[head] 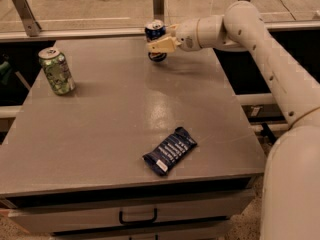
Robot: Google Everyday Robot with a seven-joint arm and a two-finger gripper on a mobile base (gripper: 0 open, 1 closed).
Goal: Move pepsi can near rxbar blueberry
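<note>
Camera view shows the green can (56,73) far left (a bystander). At the far edge of the table (100,124) the pepsi can (154,33) is just off the top, held in the gripper (161,46). A loose hold could tip the can short of the rxbar blueberry (170,150).

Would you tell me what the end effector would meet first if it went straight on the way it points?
The pepsi can. The end effector, at the far edge of the table, points straight at the can and overlaps it in view; it holds the can.
</note>
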